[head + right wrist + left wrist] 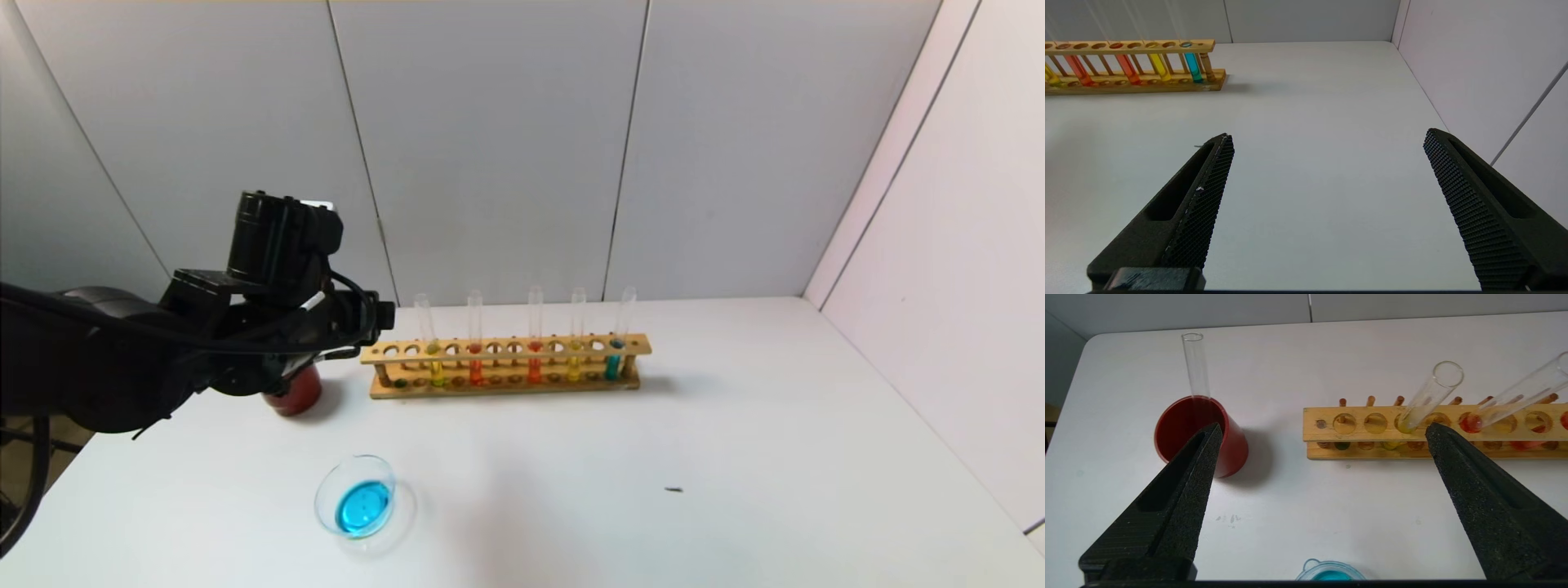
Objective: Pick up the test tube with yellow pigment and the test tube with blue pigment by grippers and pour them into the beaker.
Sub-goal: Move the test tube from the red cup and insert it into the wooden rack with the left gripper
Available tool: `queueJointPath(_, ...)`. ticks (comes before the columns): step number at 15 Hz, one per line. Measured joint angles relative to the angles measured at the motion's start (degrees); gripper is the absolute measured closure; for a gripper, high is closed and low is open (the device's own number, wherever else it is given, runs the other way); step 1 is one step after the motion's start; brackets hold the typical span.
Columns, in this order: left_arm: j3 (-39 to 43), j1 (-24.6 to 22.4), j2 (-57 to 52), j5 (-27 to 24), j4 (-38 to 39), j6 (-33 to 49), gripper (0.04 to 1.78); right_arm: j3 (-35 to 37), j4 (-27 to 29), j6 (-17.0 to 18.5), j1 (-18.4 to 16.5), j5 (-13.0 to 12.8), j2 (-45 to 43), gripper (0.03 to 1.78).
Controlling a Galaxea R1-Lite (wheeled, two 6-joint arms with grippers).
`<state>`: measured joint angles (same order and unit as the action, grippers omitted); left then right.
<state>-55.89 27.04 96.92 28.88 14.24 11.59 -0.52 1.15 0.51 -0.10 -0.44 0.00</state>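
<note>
Blue liquid already sits in the beaker (356,500), just below and short of the left gripper (1323,430), so the blue pour looks done; an empty tube (1195,365) stands in the red cup (1202,435) (presumably the spent one). The yellow pour remains: the test tube with yellow pigment (1427,398) is in the wooden rack (506,366), just ahead of the left gripper's spread, empty jaws. The right gripper (1327,141) hangs spread over bare desk (1323,102), the rack well apart. No readable writing anywhere.
</note>
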Motion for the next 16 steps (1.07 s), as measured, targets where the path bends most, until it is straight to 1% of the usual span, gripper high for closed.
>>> queueJointPath(5,1.4,4.6,4.7,2.8,9.5,0.2,0.07,0.0,0.0,0.0,0.0,0.0,0.0,0.11)
queueJointPath(8,0.4,5.6,9.7,3.1,13.7,0.1,0.07,0.0,0.0,0.0,0.0,0.0,0.0,0.11)
queueJointPath(12,-3.4,5.5,15.1,3.1,14.8,0.0,0.07,0.0,0.0,0.0,0.0,0.0,0.0,0.11)
queueJointPath(16,-7.1,4.3,18.7,3.1,14.8,-0.1,0.07,0.0,0.0,0.0,0.0,0.0,0.0,0.11)
